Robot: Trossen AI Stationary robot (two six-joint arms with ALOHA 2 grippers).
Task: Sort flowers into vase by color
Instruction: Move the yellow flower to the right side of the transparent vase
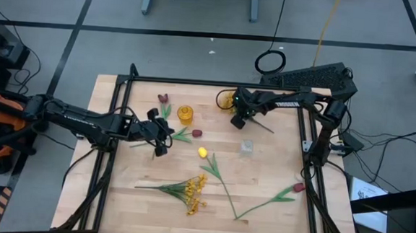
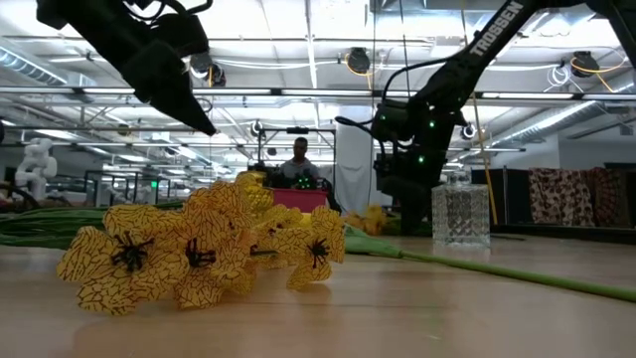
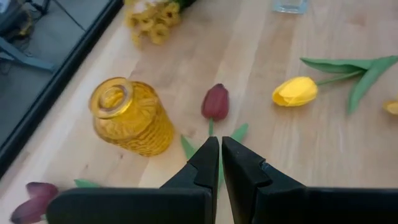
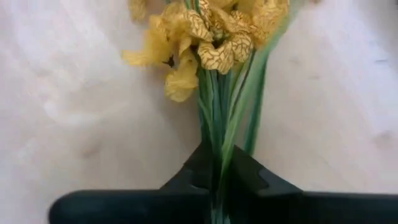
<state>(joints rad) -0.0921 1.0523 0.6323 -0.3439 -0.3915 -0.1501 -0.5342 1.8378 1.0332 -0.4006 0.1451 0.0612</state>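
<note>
Right gripper point(image 4: 219, 180) is clamped on yellow spray point(image 4: 211, 37); stems run straight ahead; left gripper point(image 3: 220, 155), pinched shut, is aimed at the red tulip point(image 3: 215, 102).

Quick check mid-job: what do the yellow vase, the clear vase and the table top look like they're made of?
Yellow vase: likely tinted glass, translucent amber with a ribbed, glossy surface. Clear vase: cut glass or clear plastic, faceted and see-through; cannot tell which. Table top: pale wood, visible plank seams and grain, smooth finish.
</note>
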